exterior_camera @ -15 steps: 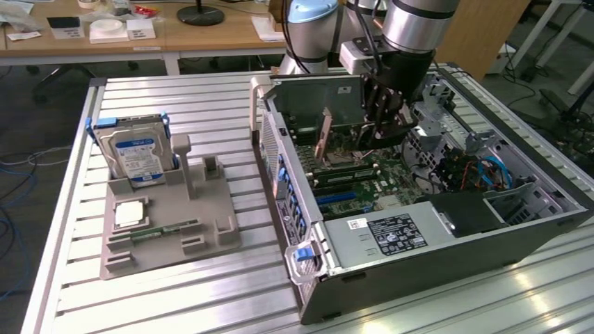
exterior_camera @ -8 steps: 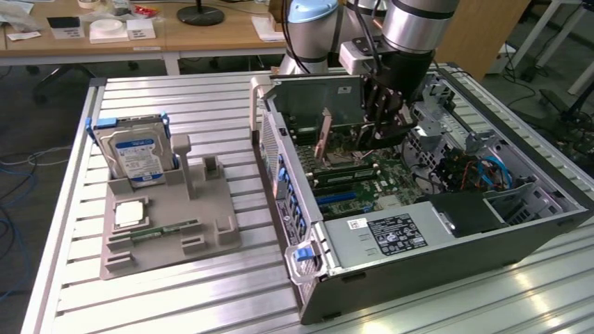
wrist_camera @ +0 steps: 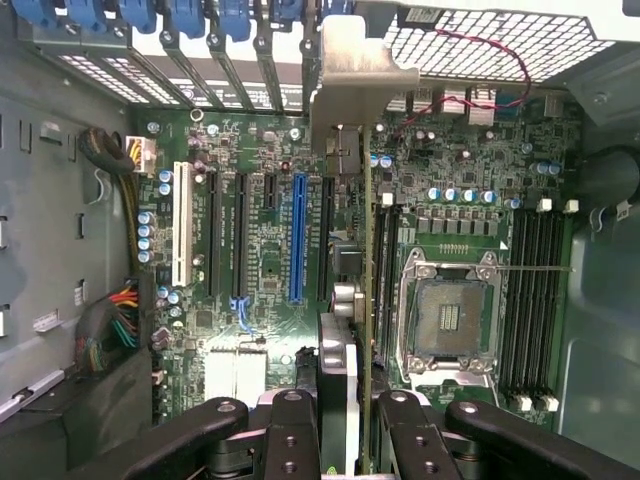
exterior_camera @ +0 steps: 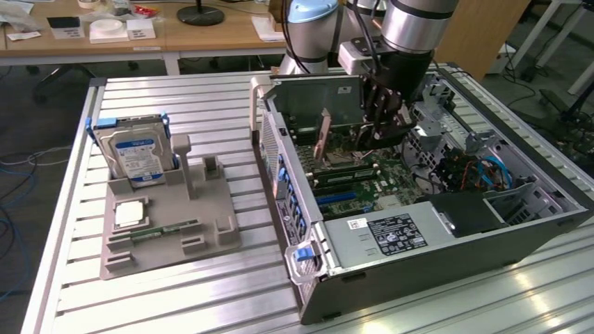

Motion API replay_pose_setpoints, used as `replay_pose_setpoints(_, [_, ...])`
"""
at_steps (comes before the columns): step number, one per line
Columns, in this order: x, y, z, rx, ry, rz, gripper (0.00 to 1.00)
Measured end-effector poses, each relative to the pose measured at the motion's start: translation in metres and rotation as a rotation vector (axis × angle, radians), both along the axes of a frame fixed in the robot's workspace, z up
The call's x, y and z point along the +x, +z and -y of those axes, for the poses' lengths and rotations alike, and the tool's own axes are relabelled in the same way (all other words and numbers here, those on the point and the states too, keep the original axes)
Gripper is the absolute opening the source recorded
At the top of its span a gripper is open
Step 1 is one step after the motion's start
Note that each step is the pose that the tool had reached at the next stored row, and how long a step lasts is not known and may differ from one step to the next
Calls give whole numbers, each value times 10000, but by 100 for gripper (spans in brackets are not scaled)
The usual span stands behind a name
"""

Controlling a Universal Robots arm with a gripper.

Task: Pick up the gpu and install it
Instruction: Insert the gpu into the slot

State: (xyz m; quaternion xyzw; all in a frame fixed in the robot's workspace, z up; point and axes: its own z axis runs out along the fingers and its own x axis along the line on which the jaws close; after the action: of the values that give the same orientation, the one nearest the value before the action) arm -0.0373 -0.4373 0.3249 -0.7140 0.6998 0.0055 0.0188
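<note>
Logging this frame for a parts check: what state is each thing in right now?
gpu: held edge-on above the motherboard, not seated.
gripper: shut on the gpu.
computer case: side open, motherboard exposed.
CPU socket: empty, no cooler.
blue expansion slot: empty.
hard drive: upright in its holder.
memory stick: lying in the tray.

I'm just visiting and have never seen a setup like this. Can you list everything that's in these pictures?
computer case: one, grey, open, on the slatted table
motherboard: one, green, inside the case
gpu: one, pinkish-brown card, held edge-down above the motherboard
blue slot: one, on the motherboard
hard drive: one, silver with blue-white label, upright in the parts holder
parts holder: one, grey, at the exterior view's left
desk: one, wooden, behind
gripper: one, black, shut on the gpu
</note>
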Motion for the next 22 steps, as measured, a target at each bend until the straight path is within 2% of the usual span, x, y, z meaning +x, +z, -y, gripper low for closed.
replay_pose_setpoints(3, [-1,-1,22,4,-2,1,28])
replay_pose_setpoints(22, [-79,-86,36,3,-1,0,28])
